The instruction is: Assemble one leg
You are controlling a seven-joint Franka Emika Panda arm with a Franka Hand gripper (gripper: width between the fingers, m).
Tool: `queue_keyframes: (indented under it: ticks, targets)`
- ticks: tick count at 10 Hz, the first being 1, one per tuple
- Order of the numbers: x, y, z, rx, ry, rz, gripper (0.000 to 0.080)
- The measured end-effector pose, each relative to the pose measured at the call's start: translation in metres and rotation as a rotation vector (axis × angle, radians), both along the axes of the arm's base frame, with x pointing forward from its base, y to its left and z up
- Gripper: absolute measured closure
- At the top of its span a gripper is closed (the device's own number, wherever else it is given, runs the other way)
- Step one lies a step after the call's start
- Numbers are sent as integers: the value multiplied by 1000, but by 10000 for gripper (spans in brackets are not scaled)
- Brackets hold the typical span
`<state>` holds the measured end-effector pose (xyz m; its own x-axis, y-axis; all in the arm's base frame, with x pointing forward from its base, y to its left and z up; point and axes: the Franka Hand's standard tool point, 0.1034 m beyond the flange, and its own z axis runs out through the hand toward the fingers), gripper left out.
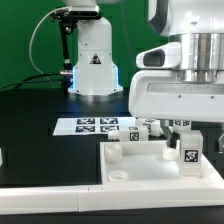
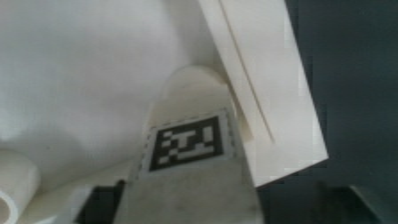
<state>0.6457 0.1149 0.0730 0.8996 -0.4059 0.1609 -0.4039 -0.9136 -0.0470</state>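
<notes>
White plastic fills my wrist camera: the small chunky white tagged leg (image 2: 192,150) sits upright between my fingers, its black-and-white square tag facing the lens. In the exterior view my claw (image 1: 188,150) is still closing on that leg (image 1: 189,152) from both sides, just above the large white square tray-like panel (image 1: 125,165) on the black worktop (image 1: 35,120). I judge I am in the grasping step, the leg not yet clamped. Once it is gripped I would only need to twist it, its threaded stub, hidden from me here, already standing in a corner hole.
</notes>
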Motion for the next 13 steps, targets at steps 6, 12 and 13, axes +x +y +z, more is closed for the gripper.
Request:
queue_keyframes:
  ticks: [6,12,13]
  targets:
    - [-4,-5,-3,81,-3,-641,511]
    - [-7,-6,-5,259,17,-1231,511]
    - [-7,-6,-5,255,14,-1203,329]
